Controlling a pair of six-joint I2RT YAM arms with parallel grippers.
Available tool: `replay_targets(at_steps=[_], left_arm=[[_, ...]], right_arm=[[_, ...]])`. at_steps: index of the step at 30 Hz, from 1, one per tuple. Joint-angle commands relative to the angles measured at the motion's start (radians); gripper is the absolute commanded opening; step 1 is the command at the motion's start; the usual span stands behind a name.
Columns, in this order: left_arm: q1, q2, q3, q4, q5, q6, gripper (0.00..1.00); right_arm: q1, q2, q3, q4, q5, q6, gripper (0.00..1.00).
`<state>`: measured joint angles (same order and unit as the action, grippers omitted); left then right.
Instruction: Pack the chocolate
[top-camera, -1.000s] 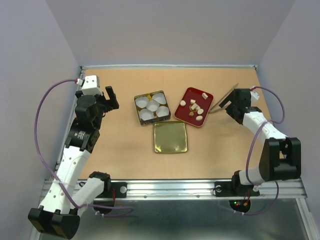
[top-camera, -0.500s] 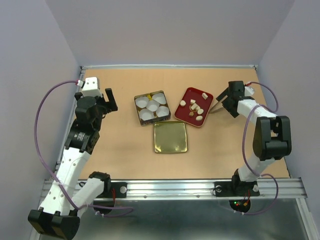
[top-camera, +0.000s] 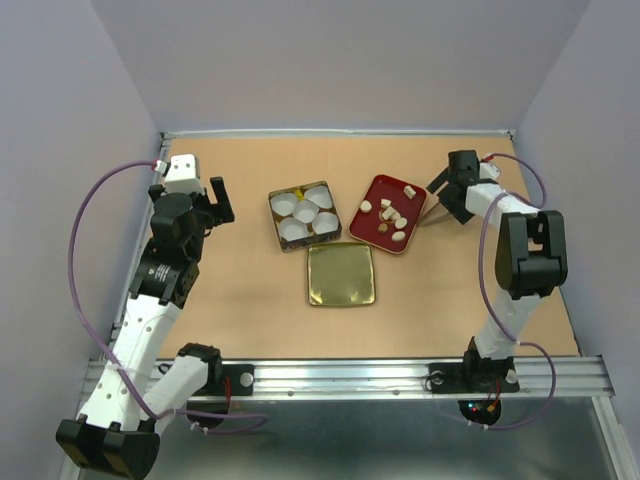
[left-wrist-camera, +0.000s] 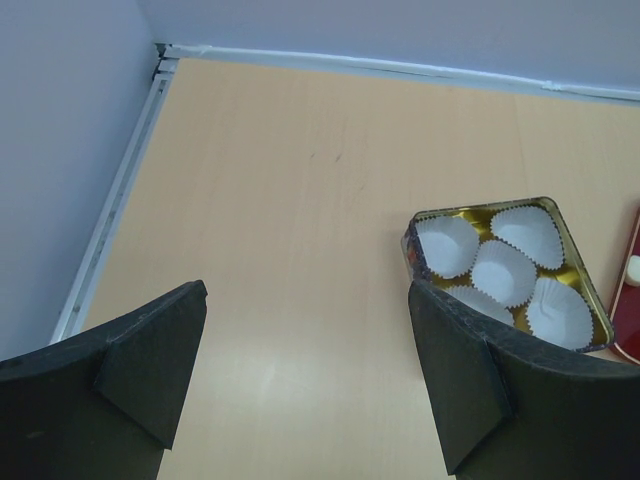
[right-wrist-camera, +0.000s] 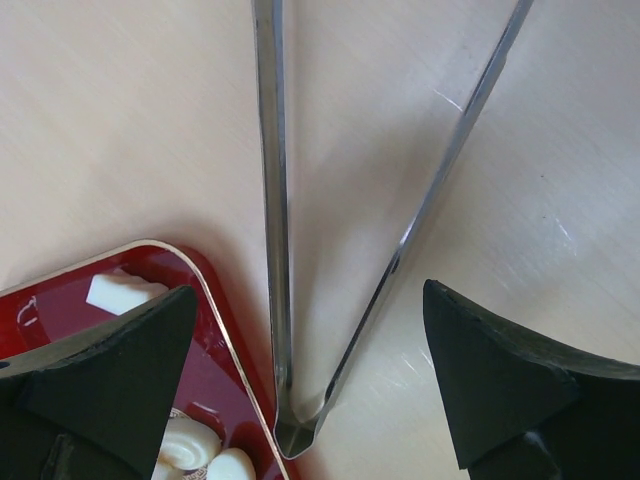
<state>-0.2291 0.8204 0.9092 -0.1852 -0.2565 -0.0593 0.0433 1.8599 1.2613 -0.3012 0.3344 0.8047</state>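
Several cream and tan chocolate (top-camera: 391, 215) lumps lie on the red tray (top-camera: 375, 192). The right wrist view shows a white chocolate block (right-wrist-camera: 122, 292) and two round lumps (right-wrist-camera: 195, 447) inside the tray's corner (right-wrist-camera: 215, 362). My right gripper (top-camera: 447, 196) (right-wrist-camera: 306, 290) is open and hovers over the joined end of metal tongs (right-wrist-camera: 272, 200) lying just right of the tray; nothing is held. My left gripper (top-camera: 222, 197) (left-wrist-camera: 307, 288) is open and empty over bare table, left of the gold box (top-camera: 275, 205) (left-wrist-camera: 430, 212) with white paper cups (left-wrist-camera: 505, 270).
A gold lid (top-camera: 341, 274) lies flat in front of the box and tray. The table's back rail (left-wrist-camera: 400, 68) and left rail (left-wrist-camera: 115, 210) run close to the left gripper. Purple walls enclose the table on three sides.
The right arm has folded back and its gripper has moved left and farther away, ending over the tongs beside the tray. The left arm has barely moved.
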Motion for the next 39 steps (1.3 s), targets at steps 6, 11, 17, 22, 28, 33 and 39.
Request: replay_targets(at_steps=[6,11,17,22,28,33,39], left_arm=[[-0.001,-0.007,-0.006,0.023,-0.03,0.019,0.93],[-0.001,-0.013,-0.018,0.03,-0.038,0.029,0.93],[-0.001,-0.012,-0.023,0.032,-0.044,0.047,0.93],[-0.001,-0.015,-0.024,0.033,-0.046,0.044,0.93],[-0.001,-0.033,-0.032,0.03,-0.055,0.042,0.93],[-0.001,-0.044,-0.036,0.021,-0.055,0.049,0.94],[-0.001,-0.044,-0.033,0.021,-0.043,0.046,0.93]], right_arm=[[0.02,0.051,0.076,-0.136,0.086,0.028,0.99],[0.021,0.076,0.067,-0.154,0.081,0.033,0.98],[0.02,0.123,0.092,-0.164,0.068,0.025,0.92],[0.021,0.145,0.104,-0.164,0.069,-0.001,0.77],[0.021,0.136,0.086,-0.167,0.08,-0.022,0.64],[0.021,0.087,0.043,-0.164,0.077,-0.074,0.61],[0.021,-0.036,-0.037,-0.165,0.066,-0.136,0.61]])
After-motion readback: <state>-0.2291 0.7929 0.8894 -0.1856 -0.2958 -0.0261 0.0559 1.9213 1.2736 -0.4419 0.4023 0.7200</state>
